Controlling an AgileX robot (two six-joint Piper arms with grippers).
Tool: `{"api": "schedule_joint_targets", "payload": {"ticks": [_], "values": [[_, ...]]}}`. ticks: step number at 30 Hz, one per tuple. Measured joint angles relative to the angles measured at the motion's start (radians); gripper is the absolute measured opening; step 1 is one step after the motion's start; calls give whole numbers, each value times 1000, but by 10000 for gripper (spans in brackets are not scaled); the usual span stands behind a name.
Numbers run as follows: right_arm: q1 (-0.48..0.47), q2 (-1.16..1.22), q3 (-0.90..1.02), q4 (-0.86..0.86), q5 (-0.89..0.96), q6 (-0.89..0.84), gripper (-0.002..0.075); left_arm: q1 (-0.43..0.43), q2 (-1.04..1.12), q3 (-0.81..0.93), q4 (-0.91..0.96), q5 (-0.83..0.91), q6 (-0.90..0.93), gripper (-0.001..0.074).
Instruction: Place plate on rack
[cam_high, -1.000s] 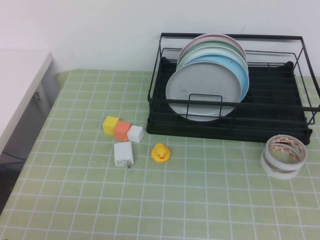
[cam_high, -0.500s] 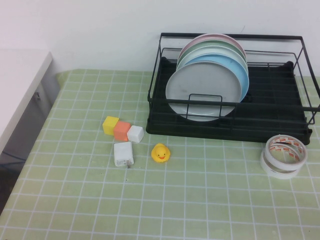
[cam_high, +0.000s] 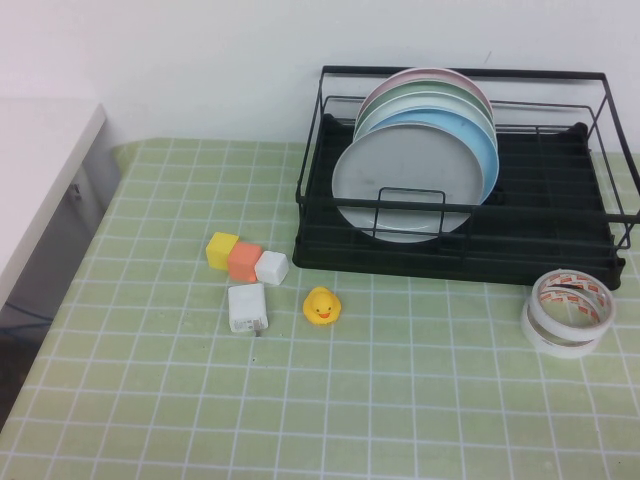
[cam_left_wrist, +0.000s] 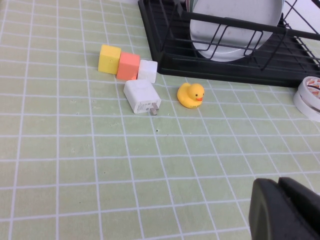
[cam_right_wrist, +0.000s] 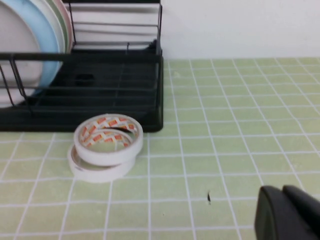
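Note:
The pale grey plate (cam_high: 405, 183) stands upright at the front of a row of plates in the black wire rack (cam_high: 560, 245) at the back right of the table. It also shows in the left wrist view (cam_left_wrist: 235, 20) and at the edge of the right wrist view (cam_right_wrist: 17, 50). Neither gripper shows in the high view. My left gripper (cam_left_wrist: 282, 207) is shut and empty, high over the mat near the table's front. My right gripper (cam_right_wrist: 287, 212) is shut and empty, over the mat to the right of the tape rolls.
Behind the grey plate stand a light blue plate (cam_high: 480, 150), a pale green plate (cam_high: 420, 100) and a pink one (cam_high: 425, 75). Yellow (cam_high: 221, 248), orange (cam_high: 243, 260) and white (cam_high: 271, 267) cubes and a white charger (cam_high: 246, 306) lie left of the rack, and a yellow duck in front of its left end. Tape rolls (cam_high: 568, 311) sit front right.

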Motion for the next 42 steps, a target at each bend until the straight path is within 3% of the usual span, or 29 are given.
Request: {"api": "schedule_joint_targets", "payload": {"ticks": [37, 42], "values": [[33, 0, -6, 4, 67, 2, -1, 0, 0, 5, 2, -5, 0, -2], [33, 0, -6, 4, 67, 2, -1, 64, -1, 75, 73, -102, 2, -1]]}}
